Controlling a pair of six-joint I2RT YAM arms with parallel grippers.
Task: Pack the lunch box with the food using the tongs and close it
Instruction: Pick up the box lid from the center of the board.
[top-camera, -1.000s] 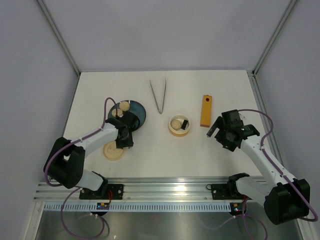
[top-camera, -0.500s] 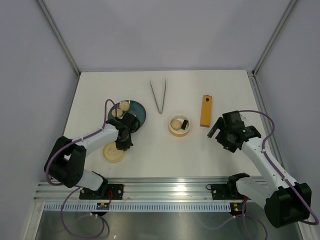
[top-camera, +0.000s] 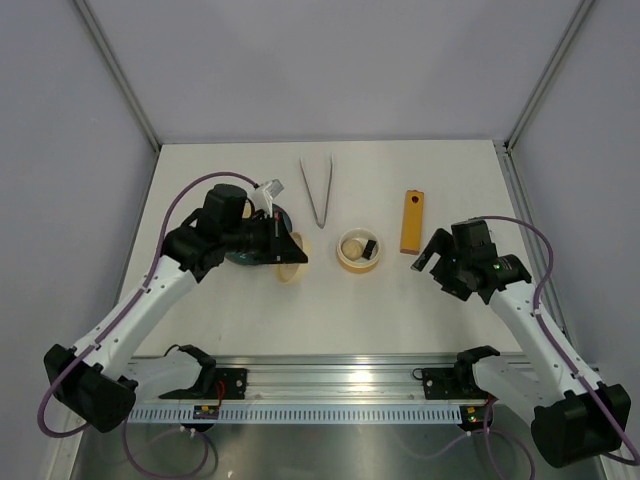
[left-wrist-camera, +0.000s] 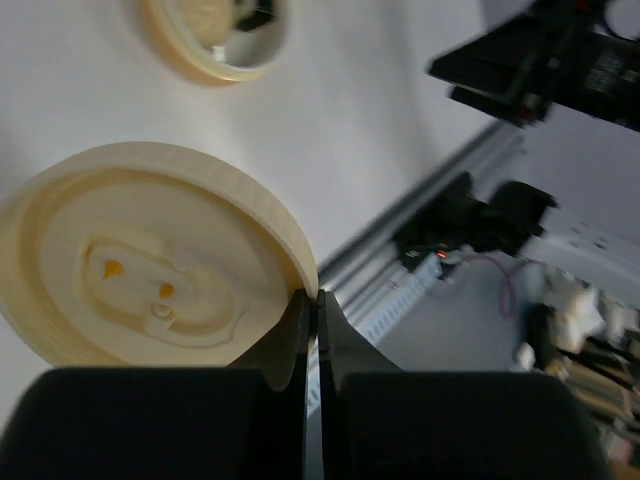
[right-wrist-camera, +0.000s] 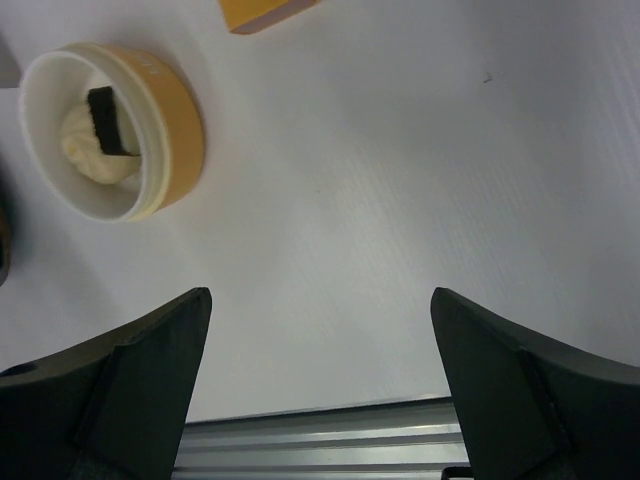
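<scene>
My left gripper is shut on the rim of the round cream lid and holds it tilted above the table, left of the lunch box. In the left wrist view the lid fills the left side, with the gripper pinching its edge. The lunch box holds one pale piece of food with a small dark piece beside it. The tongs lie on the table behind the box, untouched. My right gripper is open and empty, right of the box.
A dark round plate lies mostly under my left arm. An orange rectangular block lies right of the lunch box. The rail with the arm bases runs along the near table edge.
The left gripper closed on the lid near the front left, lifted it and carried it right, towards the lunch box. The right arm barely shifted.
</scene>
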